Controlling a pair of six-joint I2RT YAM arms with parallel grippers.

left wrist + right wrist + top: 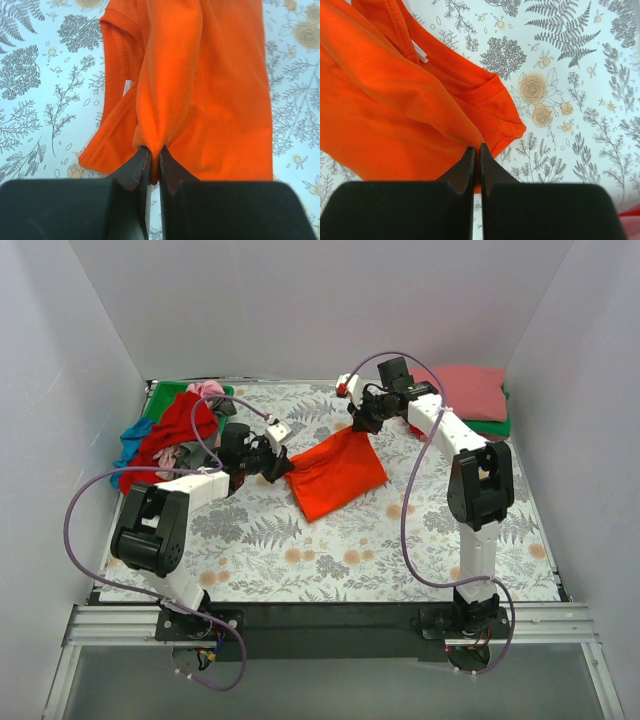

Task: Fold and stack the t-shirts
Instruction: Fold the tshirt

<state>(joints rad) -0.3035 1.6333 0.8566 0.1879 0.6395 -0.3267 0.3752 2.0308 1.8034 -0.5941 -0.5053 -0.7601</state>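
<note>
At the far left lies a heap (170, 435) of unfolded shirts, red, blue, green and pink. Right of it the left gripper (154, 152) is clamped on a bunched edge of the orange shirt (335, 472), which sits mid-table on the table cloth (300, 560). The right gripper (477, 150), further right and farther off, pinches the shirt beside a sleeve (502, 125). The step looks like a fold carried by both arms. It would go best if the two pinches travel together at one height, fabric taut between them, and lay the held edge squarely over the rest before letting go. The shirt is plain bright orange-red, with its ribbed collar (114, 45) and a white tag (420, 52) showing and its body draped in soft folds. Whether its near edge rests on the table I cannot tell from above. At the far right a folded pink shirt (470, 390) lies on a green shirt (495, 427).
</note>
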